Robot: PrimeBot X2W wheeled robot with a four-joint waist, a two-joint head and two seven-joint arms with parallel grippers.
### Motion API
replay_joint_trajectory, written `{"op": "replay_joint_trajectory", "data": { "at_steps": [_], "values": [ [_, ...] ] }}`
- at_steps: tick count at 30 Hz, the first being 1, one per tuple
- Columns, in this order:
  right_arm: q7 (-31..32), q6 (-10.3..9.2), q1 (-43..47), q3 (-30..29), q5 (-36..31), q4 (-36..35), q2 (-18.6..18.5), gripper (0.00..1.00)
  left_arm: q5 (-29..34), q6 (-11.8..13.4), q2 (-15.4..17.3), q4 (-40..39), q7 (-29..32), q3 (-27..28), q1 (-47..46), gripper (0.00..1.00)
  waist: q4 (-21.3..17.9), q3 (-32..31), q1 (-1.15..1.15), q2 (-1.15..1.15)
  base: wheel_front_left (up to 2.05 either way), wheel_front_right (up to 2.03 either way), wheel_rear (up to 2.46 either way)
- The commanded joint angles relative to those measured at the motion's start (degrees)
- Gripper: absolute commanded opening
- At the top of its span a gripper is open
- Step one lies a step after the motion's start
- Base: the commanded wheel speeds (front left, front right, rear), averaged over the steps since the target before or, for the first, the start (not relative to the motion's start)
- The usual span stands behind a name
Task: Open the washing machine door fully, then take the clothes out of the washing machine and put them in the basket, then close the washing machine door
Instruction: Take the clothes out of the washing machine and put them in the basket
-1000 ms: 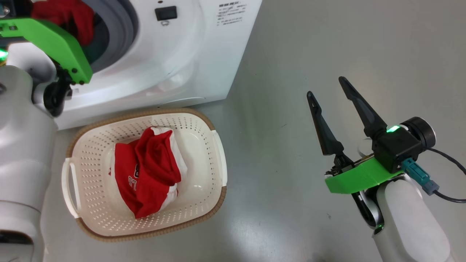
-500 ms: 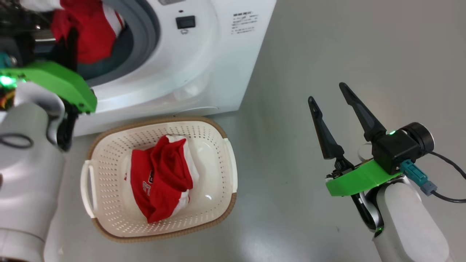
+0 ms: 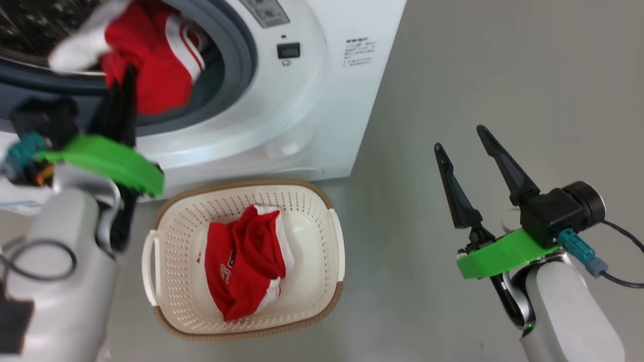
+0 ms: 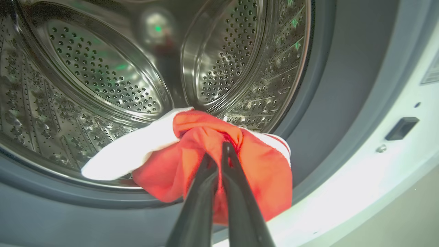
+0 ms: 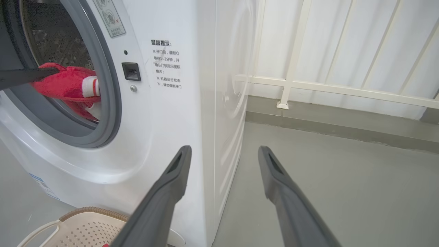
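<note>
Washing machine (image 5: 205,103) front, printed notice (image 5: 167,64): heading "温馨提示:", two bulleted Chinese items below. Clothes (image 3: 244,269) lettering illegible.

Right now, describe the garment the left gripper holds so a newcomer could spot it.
Find the white washing machine; at its grey-ringed opening hangs a red garment with white trim, pinched in the shut left gripper. The other red garment lies below in the basket, untouched.
</note>
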Motion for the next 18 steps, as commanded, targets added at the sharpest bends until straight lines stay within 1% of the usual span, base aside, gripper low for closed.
{"op": "replay_joint_trajectory", "data": {
  "at_steps": [1, 11, 15, 18],
  "values": [
    [-0.36, 0.26, 1.04, 0.94, -0.11, -1.27, 0.12, 1.00, 0.45, 0.29, 2.07, -1.90, -0.67, 1.93, 1.19, 0.00, 0.67, -1.73, 0.00, 0.00, 0.00, 0.00, 0.00],
    [-0.36, 0.26, 4.57, -0.40, 0.83, -0.70, 0.12, 1.00, 3.59, 1.42, 0.14, -13.94, -0.68, 5.69, 15.21, 0.00, 1.55, -8.33, 0.00, 0.00, 0.00, 0.00, 0.00],
    [-0.36, 0.26, 5.72, -0.24, 1.70, -0.89, 0.12, 1.00, 4.24, 2.03, -0.37, -18.59, -0.68, 8.28, 20.43, 0.00, 1.78, -10.48, 0.00, 0.00, 0.00, 0.00, 0.00],
    [-0.36, 0.26, 6.36, 0.04, 2.09, -0.82, 0.12, 1.00, 4.89, 2.22, -1.03, -21.53, -0.68, 9.19, 24.29, 0.00, 1.84, -11.91, 0.00, 0.00, 0.00, 0.00, 0.00]
  ]
}}
